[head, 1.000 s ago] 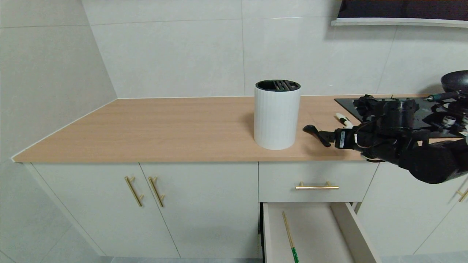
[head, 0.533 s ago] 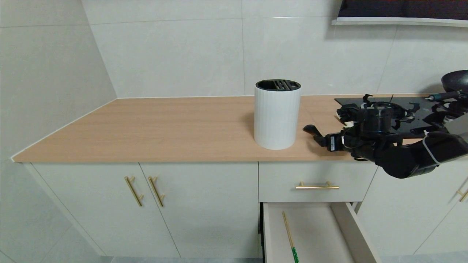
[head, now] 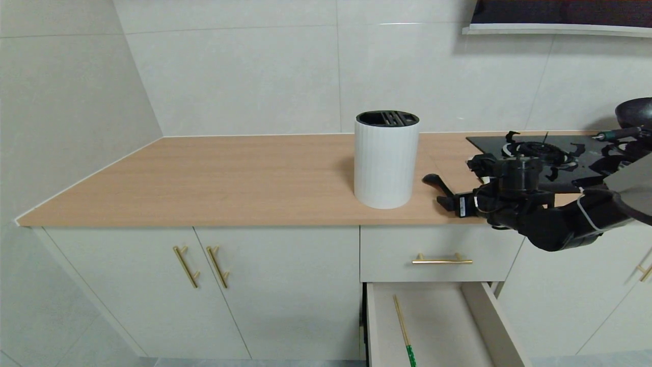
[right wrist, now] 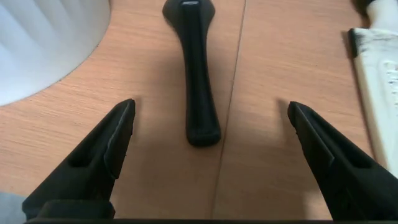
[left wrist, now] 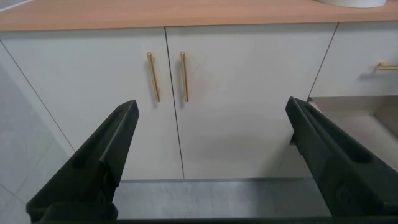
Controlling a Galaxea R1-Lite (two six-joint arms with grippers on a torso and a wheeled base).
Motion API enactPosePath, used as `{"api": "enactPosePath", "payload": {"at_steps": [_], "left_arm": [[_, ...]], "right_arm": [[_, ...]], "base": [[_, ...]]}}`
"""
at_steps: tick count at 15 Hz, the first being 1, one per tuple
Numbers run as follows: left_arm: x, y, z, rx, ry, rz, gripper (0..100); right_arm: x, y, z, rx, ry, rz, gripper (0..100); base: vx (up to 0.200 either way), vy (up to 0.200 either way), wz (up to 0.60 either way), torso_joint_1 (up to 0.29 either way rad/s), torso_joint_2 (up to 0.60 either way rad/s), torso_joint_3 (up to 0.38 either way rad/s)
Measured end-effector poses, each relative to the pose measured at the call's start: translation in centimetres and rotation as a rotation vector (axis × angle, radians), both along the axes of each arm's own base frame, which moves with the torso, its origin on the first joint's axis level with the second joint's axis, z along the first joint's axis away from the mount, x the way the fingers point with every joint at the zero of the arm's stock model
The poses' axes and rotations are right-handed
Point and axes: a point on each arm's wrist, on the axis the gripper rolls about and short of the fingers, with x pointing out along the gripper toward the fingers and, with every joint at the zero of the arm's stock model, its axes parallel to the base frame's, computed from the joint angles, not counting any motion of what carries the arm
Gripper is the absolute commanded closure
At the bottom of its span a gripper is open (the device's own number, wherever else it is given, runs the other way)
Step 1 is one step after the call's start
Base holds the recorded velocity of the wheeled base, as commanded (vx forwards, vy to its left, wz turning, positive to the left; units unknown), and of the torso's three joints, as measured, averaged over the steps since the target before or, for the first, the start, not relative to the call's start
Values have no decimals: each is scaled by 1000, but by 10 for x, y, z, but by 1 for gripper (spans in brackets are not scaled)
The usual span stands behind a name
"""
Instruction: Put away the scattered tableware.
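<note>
Tableware is partly put away: one chopstick [head: 402,326] lies in the open drawer [head: 479,306]. A black tool [right wrist: 198,74] and a white-handled knife [right wrist: 376,74] wait on the worktop [head: 229,178]. The right pincer [right wrist: 210,109] is spread by the tool.

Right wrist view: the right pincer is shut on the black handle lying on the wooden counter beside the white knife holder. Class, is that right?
No. The right pincer is open, not shut on the black handle, which lies on the wooden counter beside the white knife holder. The right wrist view shows this.
</note>
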Motion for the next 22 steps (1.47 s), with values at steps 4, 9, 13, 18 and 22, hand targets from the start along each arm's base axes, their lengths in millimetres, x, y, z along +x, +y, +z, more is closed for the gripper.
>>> {"api": "enactPosePath", "payload": {"at_steps": [4,9,13,18,22], "left_arm": [[0,0,0,0,0,0,0],[0,0,0,0,0,0,0],[0,0,0,0,0,0,0],[0,0,0,0,0,0,0],[0,0,0,0,0,0,0]], "right_arm": [[3,2,-6,0,9,2,100],[4,3,-8,3,14,2,100],[-3,2,-1,41,14,-17,100],[-48,-7,26,152,29,-43,100],[-102,-17,31,176,100,-28,100]], "base": [[0,0,0,0,0,0],[0,0,0,0,0,0],[0,0,0,0,0,0],[0,0,0,0,0,0],[0,0,0,0,0,0]]}}
